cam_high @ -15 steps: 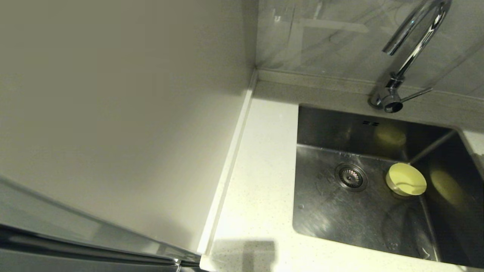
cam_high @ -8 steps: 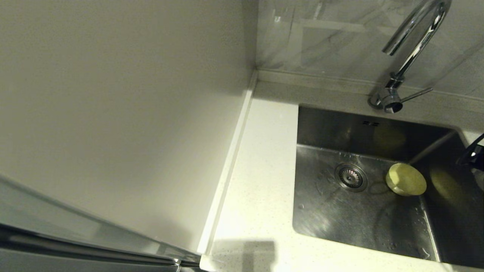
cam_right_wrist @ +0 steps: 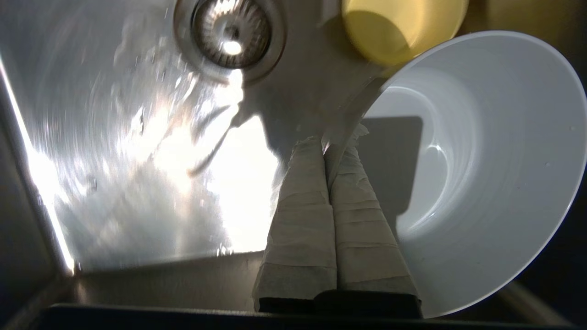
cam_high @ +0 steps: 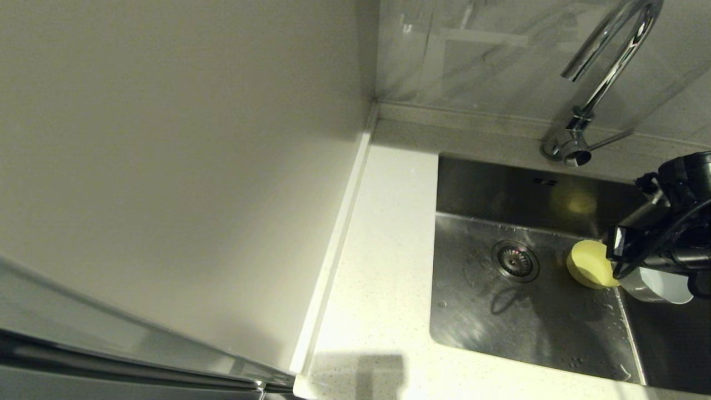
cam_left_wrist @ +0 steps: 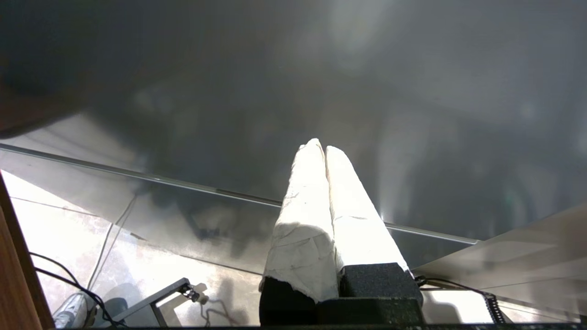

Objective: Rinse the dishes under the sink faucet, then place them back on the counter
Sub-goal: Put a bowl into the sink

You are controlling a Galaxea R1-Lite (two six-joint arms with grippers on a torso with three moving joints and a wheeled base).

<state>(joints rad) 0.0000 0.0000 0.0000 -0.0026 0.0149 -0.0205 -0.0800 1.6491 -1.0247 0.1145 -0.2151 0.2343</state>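
Fingers [cam_right_wrist: 353,192] of the right gripper [cam_right_wrist: 337,142] pinch tight on the white bowl's [cam_right_wrist: 481,169] rim over the sink [cam_high: 489,311], just beside the yellow bowl [cam_high: 589,264] near the drain [cam_high: 515,260]; the left gripper [cam_left_wrist: 324,149] hangs parked below, fingers pressed together, holding nothing.

The right arm [cam_high: 666,233] hides the yellow bowl's [cam_high: 589,265] three o'clock side and most of the white bowl [cam_high: 664,289]. The faucet's [cam_high: 600,83] arch is cut off at twelve o'clock.
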